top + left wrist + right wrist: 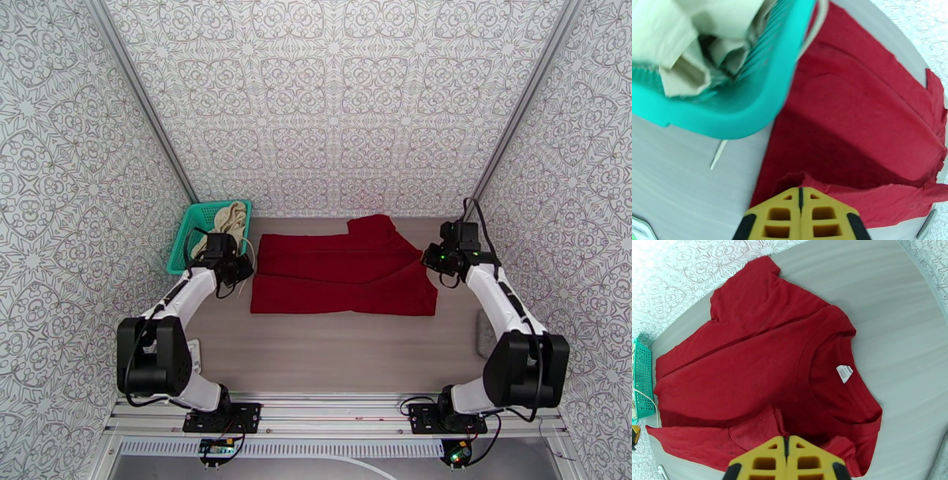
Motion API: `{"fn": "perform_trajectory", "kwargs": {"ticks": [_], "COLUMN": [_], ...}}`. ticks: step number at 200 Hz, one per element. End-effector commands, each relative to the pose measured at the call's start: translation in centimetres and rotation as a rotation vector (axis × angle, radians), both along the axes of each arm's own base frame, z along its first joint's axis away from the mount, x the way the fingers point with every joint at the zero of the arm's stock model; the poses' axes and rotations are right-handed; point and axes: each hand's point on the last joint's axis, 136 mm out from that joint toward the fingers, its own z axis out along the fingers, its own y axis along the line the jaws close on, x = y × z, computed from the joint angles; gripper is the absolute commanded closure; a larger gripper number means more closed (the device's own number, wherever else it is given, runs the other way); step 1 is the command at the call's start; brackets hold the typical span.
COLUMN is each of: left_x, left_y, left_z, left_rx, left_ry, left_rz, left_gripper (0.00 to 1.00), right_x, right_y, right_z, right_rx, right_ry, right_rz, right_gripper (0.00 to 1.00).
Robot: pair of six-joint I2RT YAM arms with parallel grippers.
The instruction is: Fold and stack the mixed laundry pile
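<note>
A dark red short-sleeved shirt lies spread on the wooden table, partly folded, with one sleeve sticking out at the back. My left gripper is at its left edge. In the left wrist view that gripper is shut and empty, by a raised fold of the shirt. My right gripper is at the collar end. In the right wrist view it is shut and empty above bunched red cloth of the shirt, near the white neck label. The cream-beige garment sits in the basket, its white cord trailing onto the table.
A teal mesh basket stands at the back left, just clear of the shirt's left edge. A small grey object lies at the table's right edge. Patterned walls close in the back and both sides. Bare wood runs along the front.
</note>
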Motion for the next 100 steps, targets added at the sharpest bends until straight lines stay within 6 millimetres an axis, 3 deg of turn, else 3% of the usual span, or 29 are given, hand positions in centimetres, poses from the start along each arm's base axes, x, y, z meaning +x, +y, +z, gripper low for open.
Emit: {"fn": "perform_trajectory", "kwargs": {"ticks": [1, 37, 100], "left_x": [0.1, 0.2, 0.7], "left_y": [0.6, 0.8, 1.3], "left_z": [-0.3, -1.3, -3.1], "left_rx": [0.000, -0.005, -0.009], "left_ry": [-0.015, 0.003, 0.035], "left_rz": [0.007, 0.009, 0.025], "left_gripper": [1.00, 1.00, 1.00], "right_x": [2.7, 4.9, 6.8], "right_y": [0.0, 0.5, 0.2], "right_z": [1.1, 0.2, -3.2], "right_rx": [0.009, 0.030, 0.025], "right_ry": [-0.057, -0.048, 0.018], "right_rz": [0.029, 0.072, 0.092], "right_gripper": [1.00, 1.00, 1.00]}}
